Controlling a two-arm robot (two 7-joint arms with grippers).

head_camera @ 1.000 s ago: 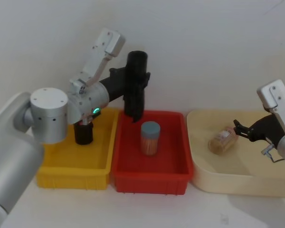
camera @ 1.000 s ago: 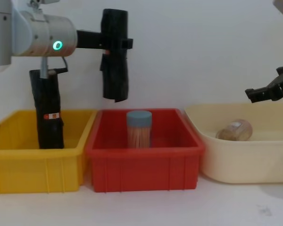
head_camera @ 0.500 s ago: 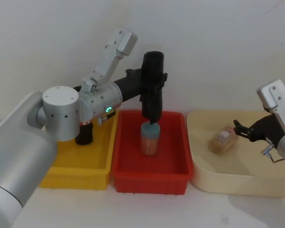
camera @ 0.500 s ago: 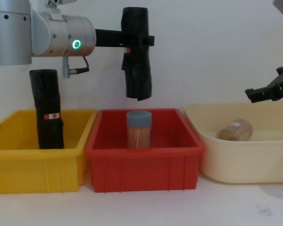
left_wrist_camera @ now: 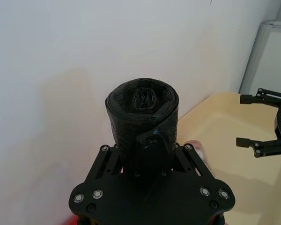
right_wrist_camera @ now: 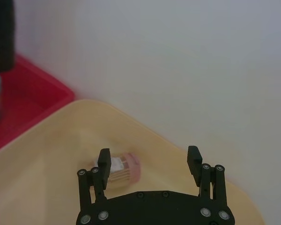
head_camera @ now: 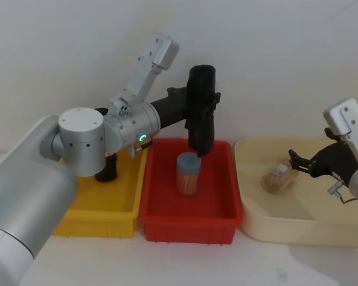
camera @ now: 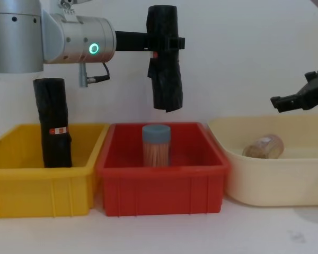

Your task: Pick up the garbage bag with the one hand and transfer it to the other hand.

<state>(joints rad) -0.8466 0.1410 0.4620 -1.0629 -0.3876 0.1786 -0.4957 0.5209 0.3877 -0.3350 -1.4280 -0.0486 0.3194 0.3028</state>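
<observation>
The left pincer [camera: 167, 42] pinches the bag [camera: 164, 84] upright, high above the red bin [camera: 161, 185]; the chest view shows clear air between it and the jar [camera: 156, 145], where the head view overlaps them. Right of the red bin, the right pincer [right_wrist_camera: 150, 157] hangs spread over the tray [camera: 275, 180]

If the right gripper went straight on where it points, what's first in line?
Unclear; the clear brown-filled jar lies lower, in the cream tub, so the open right gripper may pass above it.
</observation>
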